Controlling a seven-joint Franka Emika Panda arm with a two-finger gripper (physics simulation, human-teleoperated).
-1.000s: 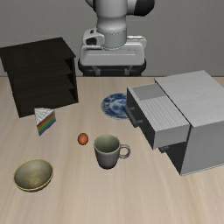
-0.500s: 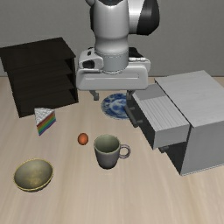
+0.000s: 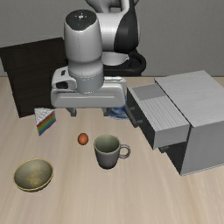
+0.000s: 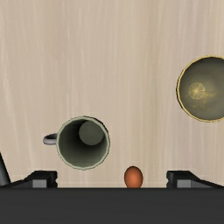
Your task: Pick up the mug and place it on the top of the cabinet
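A grey-green mug (image 3: 108,150) stands upright on the wooden table (image 3: 79,197), its handle turned toward the exterior view's right. My gripper (image 3: 88,108) hangs above the table behind the mug, open and holding nothing. In the wrist view the mug (image 4: 83,143) lies ahead of my gripper (image 4: 112,179), nearer one fingertip (image 4: 42,178), and its mouth shows empty. A grey cabinet (image 3: 194,109) stands at the exterior view's right with its top drawer (image 3: 156,112) pulled out.
A small orange ball (image 3: 83,138) (image 4: 132,177) lies just beside the mug. An olive bowl (image 3: 33,175) (image 4: 207,89) sits at the front left. A black shelf unit (image 3: 39,72), a striped wedge (image 3: 44,121) and a blue patterned plate (image 3: 115,108) are at the back.
The arm has swung forward and toward the exterior view's left, and the hand has come down lower over the table, now partly covering the blue plate. The mug and the other objects have not moved.
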